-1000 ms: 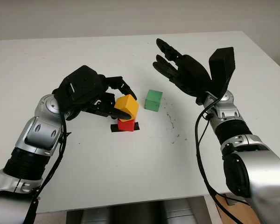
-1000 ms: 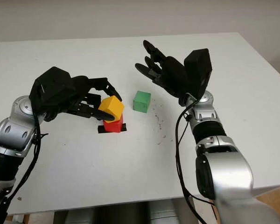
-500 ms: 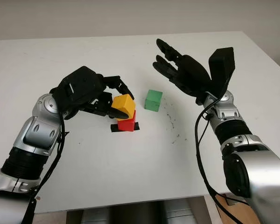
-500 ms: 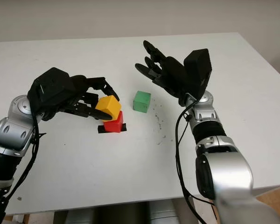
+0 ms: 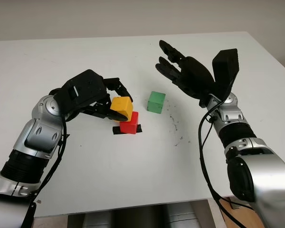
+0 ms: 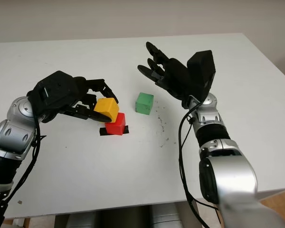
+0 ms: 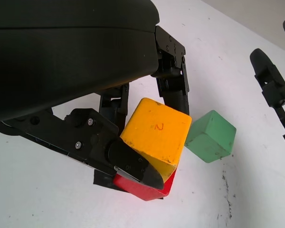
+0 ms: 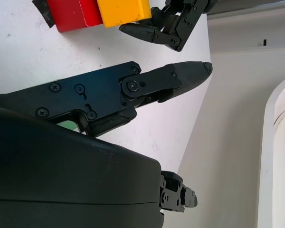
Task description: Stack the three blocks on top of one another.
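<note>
The right hand (image 5: 180, 73) hovers open above and beyond the green block (image 5: 156, 101), which lies just right of the red block (image 5: 129, 122); the left hand (image 5: 102, 97) pinches the yellow block (image 5: 122, 105), overhanging the red block's left side.

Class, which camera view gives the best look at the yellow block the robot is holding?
The left wrist view: the yellow block is close up between the left hand's fingers, above the red block, with a mark on its face. Both eye views show it smaller, from above. The right wrist view shows part of one side.
</note>
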Motion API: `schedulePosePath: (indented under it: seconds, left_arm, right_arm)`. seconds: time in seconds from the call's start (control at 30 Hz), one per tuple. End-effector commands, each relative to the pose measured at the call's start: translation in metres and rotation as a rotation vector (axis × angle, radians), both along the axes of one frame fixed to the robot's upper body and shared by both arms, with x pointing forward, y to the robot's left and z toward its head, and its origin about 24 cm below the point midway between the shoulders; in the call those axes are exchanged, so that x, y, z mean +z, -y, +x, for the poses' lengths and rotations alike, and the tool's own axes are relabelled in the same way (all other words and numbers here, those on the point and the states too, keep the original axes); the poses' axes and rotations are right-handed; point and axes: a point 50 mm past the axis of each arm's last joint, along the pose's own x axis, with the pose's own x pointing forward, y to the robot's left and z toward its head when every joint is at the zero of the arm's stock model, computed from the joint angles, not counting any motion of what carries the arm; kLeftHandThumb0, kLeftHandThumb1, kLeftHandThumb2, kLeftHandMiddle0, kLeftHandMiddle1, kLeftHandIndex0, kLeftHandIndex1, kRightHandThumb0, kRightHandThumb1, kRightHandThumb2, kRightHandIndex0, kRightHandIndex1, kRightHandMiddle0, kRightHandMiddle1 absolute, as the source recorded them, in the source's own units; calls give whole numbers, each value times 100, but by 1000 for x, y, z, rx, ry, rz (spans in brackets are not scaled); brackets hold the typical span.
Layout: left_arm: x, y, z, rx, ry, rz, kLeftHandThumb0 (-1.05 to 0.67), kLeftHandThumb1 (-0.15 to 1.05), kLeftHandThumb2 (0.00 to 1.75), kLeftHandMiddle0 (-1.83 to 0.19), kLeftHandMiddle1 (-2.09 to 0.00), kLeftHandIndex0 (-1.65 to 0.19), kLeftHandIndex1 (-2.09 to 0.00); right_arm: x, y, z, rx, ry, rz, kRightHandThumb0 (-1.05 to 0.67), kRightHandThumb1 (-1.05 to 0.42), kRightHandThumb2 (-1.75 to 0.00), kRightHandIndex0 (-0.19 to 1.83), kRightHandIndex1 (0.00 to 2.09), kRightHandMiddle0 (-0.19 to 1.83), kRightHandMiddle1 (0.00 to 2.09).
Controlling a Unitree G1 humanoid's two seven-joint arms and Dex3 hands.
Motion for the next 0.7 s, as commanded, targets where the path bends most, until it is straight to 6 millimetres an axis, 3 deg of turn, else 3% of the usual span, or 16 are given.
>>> schedulePosePath:
  seconds: [0.0,0.67]
  left_arm:
    - [2,2,1,-3,14,-3,-28,98,5,-50,-165,-33,-160]
    - [6,7,1,-4,16,2,-30,96,5,-53,-170,-35,-160]
  right_arm:
    - [2,0,0,1,8,9,-68,-105,-13,-10,6,-3,6]
    - [1,-1,-1,0,3,15,-66,-105,-13,-10,5,-4,5]
